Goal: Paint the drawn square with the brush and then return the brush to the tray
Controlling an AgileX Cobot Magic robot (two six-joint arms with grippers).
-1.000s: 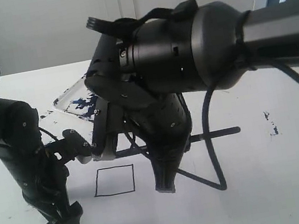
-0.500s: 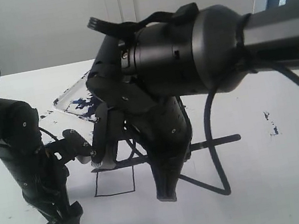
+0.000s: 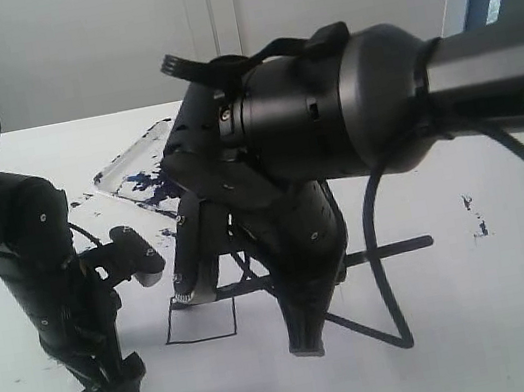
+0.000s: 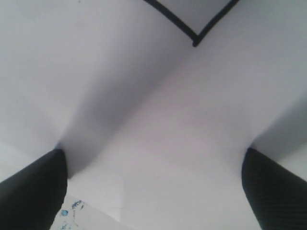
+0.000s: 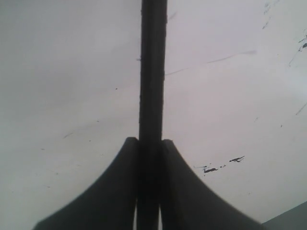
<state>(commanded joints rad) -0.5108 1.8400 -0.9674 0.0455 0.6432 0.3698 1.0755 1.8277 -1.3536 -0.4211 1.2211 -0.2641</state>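
Brush (image 5: 152, 72) pinched tight in right gripper (image 5: 150, 140), held nearly flat, tip down at far edge of square (image 3: 200, 318) near one corner, inside blank; tray (image 3: 132, 150) well behind. Left gripper (image 4: 152, 150) spread wide, empty, seemingly resting on paper (image 3: 487, 319) just beside square. Risk of strokes spilling over the outline from so shallow an angle and an edge start, of a dry scrape if little paint on the tip, and of paper creeping if left gripper's hold slips.
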